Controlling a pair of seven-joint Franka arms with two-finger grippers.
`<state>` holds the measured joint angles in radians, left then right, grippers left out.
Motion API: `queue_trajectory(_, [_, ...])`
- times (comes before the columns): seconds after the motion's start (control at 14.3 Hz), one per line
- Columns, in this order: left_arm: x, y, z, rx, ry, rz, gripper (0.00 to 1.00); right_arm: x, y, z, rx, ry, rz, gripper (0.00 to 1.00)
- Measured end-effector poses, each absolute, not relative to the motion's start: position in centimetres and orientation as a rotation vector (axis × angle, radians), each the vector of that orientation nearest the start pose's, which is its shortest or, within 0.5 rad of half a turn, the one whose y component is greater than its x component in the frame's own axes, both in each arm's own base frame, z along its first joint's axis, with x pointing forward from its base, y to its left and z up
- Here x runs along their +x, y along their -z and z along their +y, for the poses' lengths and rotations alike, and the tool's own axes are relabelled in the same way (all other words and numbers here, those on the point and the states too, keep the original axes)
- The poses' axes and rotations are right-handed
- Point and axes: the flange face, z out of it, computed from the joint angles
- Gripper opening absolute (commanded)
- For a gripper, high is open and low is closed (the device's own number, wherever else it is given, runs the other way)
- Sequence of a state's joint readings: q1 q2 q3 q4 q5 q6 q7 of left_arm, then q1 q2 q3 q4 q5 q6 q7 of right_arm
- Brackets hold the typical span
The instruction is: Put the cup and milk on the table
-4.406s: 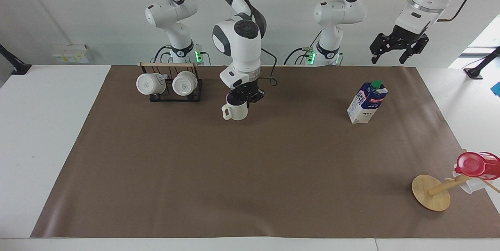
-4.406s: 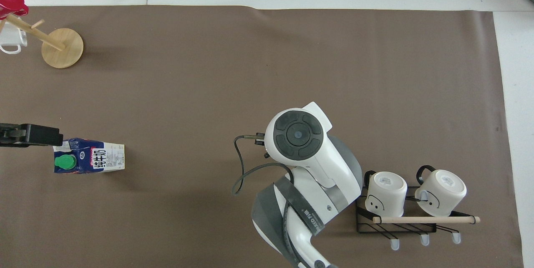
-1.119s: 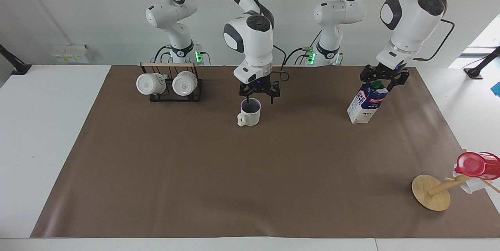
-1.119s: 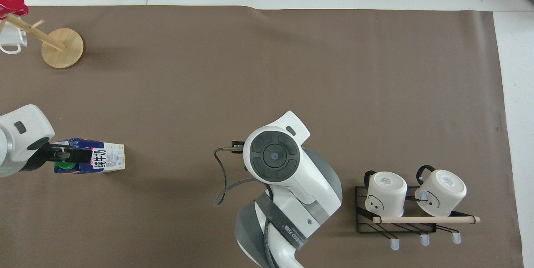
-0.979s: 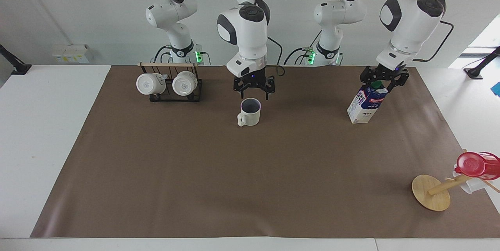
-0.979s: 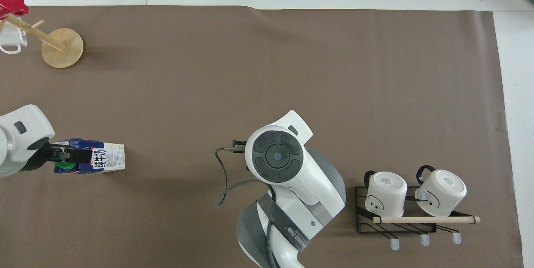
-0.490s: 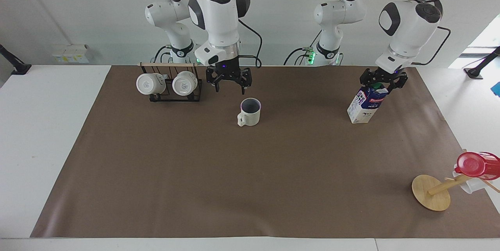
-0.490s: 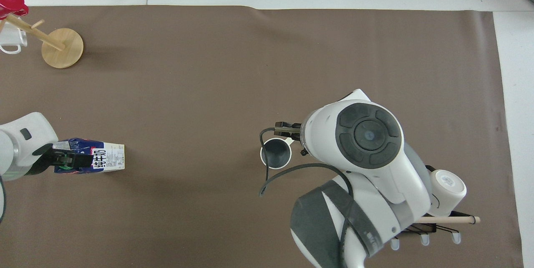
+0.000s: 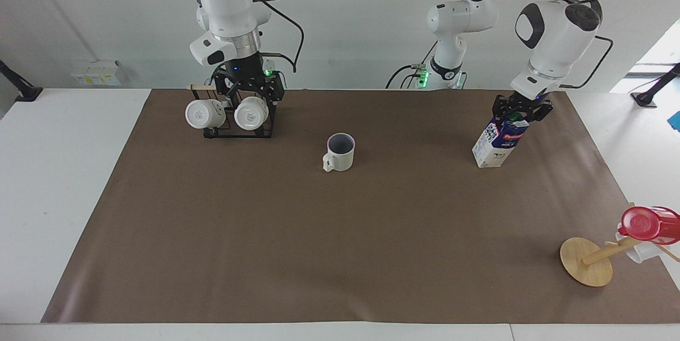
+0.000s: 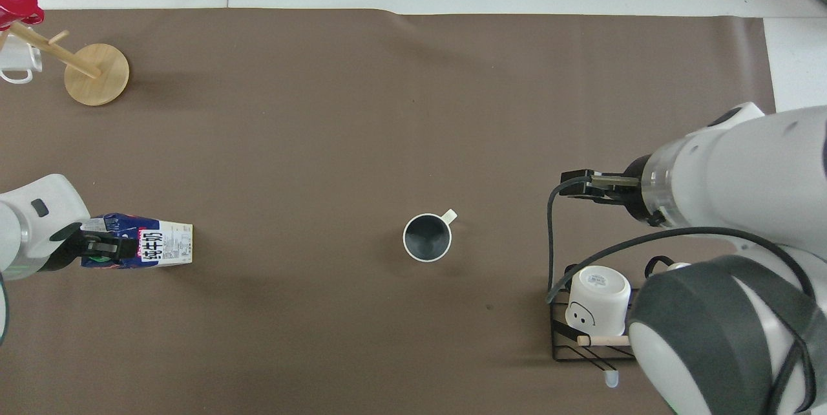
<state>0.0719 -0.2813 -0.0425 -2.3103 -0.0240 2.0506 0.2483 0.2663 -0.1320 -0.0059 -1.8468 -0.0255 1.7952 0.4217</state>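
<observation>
— Start at the right arm's end. What's there?

— A black wire rack [image 9: 265, 124] with two white mugs [image 9: 199, 113] lying on their sides in it. It sits toward the right arm's end from the cup [image 9: 340, 152] and nearer to the robots than the cup.

— And the right gripper [image 9: 251, 94]?

— It hangs over that rack, fingers spread apart, holding nothing and well clear of the cup.

— The cup itself?

— It stands upright on the brown paper [image 9: 340, 235] covering the table [image 9: 53, 197], mouth up, around the middle of the sheet, with nothing touching it.

— Next along?

— The milk [image 9: 496, 144] stands on its base on the paper, toward the left arm's end from the cup and about as near to the robots as the cup is, well apart from it.

— The left gripper [image 9: 519, 112]?

— It is down on the top of the milk, its fingers drawn in and pinching the carton's top by the green cap.

— Anything past that?

— A wooden stand [image 9: 584, 261] with a round base, toward the left arm's end from the cup and farther from the robots, carrying a red cup [image 9: 645, 224] on a peg.
</observation>
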Motion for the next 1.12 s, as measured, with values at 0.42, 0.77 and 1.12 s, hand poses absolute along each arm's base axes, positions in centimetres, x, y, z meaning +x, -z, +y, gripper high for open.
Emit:
queue_trajectory(0.42, [46.3,-46.5,1.1,-3.131,0.035,0.327,0.51,51.9,-58.7,8.6,-3.140,0.103,0.230,1.00])
queue_trajectory(0.77, [47.0,-48.9,-0.8,-3.133,0.074,0.240,0.47,52.2,-59.6,3.7,-3.142,0.083,0.203,1.00])
queue_trajectory(1.12, [46.2,-50.5,-9.9,-3.148,0.083,0.112,0.46,52.0,-61.1,2.7,-3.143,0.062,0.179,1.00])
